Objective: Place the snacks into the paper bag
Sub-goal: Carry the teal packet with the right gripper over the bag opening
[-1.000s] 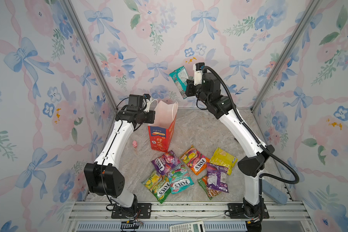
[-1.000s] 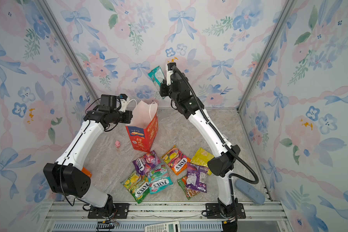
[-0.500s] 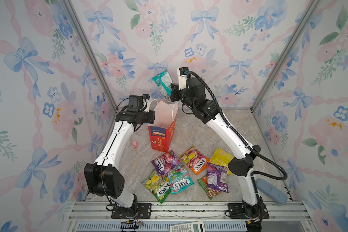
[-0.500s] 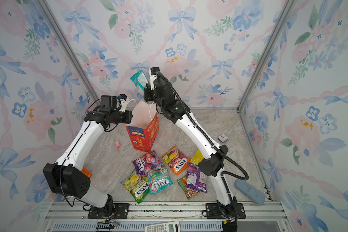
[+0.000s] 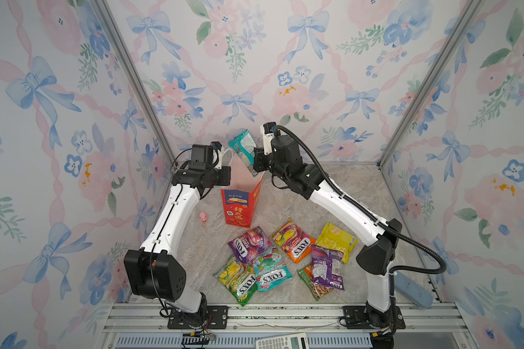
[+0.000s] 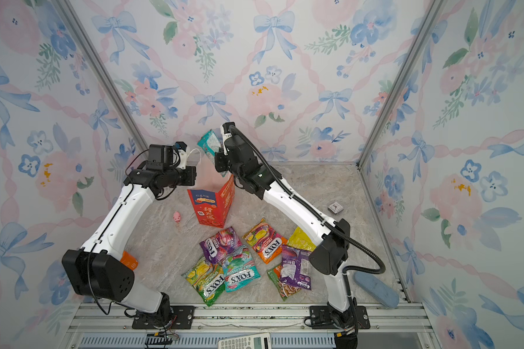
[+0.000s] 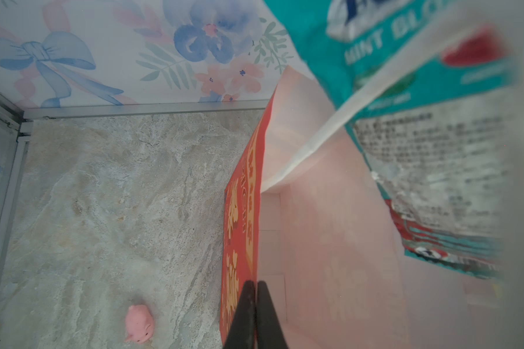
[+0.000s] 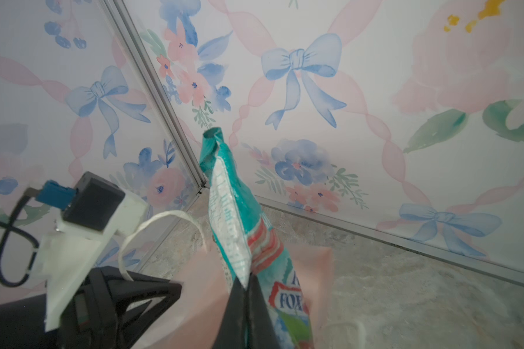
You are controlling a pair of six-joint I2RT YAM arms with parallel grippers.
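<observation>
Leftward and down the right gripper (image 8: 245,285) has come since a second ago, its jaws pressed together on the teal packet (image 5: 243,149). That packet now hangs tilted over the paper bag (image 5: 239,208), lower end at the mouth; how deep it reaches I cannot tell. The left gripper (image 7: 254,285) pinches one bag wall at its rim, steadying it. To do this well, I judge the packet should sink mostly below the rim before release, clear of the white cord handle (image 8: 164,220). Room is tight, since the mouth is narrow and the two wrists stand close together. Seven more snacks (image 5: 294,243) lie on the floor in front of the bag.
</observation>
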